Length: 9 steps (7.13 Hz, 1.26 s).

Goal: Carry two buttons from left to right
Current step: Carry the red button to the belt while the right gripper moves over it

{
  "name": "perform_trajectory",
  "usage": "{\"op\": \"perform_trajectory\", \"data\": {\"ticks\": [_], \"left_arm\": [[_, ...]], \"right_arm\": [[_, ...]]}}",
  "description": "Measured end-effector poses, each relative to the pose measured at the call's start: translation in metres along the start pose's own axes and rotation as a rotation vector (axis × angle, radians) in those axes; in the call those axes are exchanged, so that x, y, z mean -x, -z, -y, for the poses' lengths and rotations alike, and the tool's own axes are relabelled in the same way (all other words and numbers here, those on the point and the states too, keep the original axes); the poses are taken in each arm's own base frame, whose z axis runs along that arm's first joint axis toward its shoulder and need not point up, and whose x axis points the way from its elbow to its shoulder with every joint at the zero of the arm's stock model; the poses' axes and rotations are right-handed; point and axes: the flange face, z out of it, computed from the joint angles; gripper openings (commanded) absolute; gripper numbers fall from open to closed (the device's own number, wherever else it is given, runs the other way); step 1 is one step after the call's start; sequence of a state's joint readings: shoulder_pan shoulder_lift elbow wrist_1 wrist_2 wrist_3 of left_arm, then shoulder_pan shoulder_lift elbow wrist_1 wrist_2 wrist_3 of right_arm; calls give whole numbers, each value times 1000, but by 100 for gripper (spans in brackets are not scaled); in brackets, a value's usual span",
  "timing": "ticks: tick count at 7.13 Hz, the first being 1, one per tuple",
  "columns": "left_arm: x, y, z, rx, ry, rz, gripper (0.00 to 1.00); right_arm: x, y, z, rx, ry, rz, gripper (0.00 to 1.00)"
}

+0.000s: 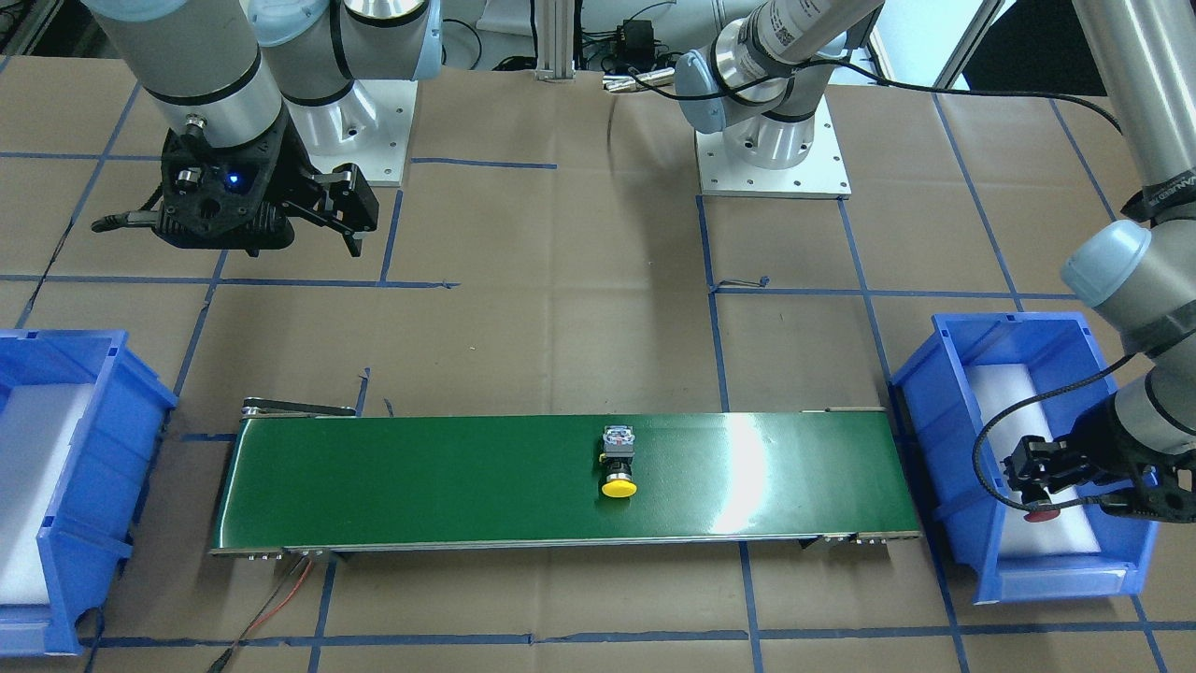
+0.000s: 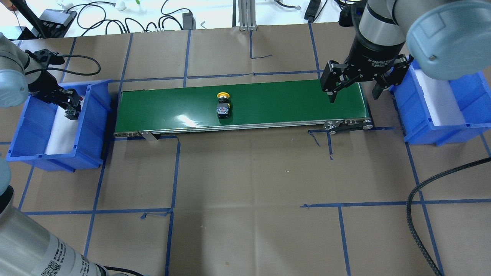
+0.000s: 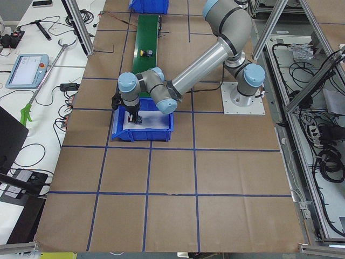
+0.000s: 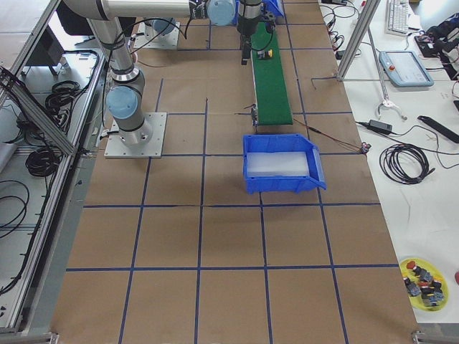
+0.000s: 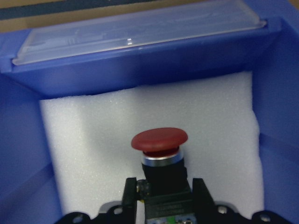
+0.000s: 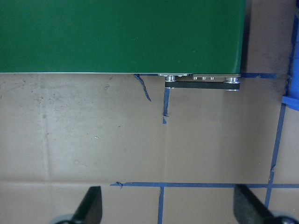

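The yellow-capped button (image 1: 618, 463) lies on its side near the middle of the green conveyor belt (image 1: 420, 477), and it also shows in the overhead view (image 2: 223, 104). The red-capped button (image 5: 160, 140) is between the fingers of my left gripper (image 2: 71, 105), which is shut on it inside the left blue bin (image 2: 96, 115), over white foam. Its red cap also shows in the front view (image 1: 1039, 513). My right gripper (image 2: 353, 97) is open and empty above the belt's right end; the right wrist view shows its fingertips (image 6: 91, 205) wide apart.
The right blue bin (image 2: 418, 115), lined with white foam, stands just beyond the belt's right end. The conveyor's roller end (image 6: 203, 83) and blue tape lines on brown paper lie under my right gripper. A black cable (image 2: 422, 214) loops at the near right.
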State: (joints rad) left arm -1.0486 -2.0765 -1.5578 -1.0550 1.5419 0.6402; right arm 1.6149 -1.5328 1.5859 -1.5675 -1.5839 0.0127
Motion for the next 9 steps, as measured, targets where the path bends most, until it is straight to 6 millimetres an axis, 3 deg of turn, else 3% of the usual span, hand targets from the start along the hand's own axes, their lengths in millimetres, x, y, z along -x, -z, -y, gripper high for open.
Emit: {"op": "perform_trajectory", "data": {"ticks": [2, 6, 8, 9], "left_arm": [[-1, 38, -3, 19, 3, -10, 0], [-27, 155, -28, 56, 15, -21, 0], [-54, 178, -26, 50, 3, -9, 0], [-77, 182, -20, 50, -5, 2, 0]], "right_arm": [[1, -7, 14, -33, 0, 4, 100], [5, -26, 50, -114, 2, 36, 100], [8, -38, 66, -147, 5, 52, 100], [8, -51, 79, -163, 6, 49, 100]]}}
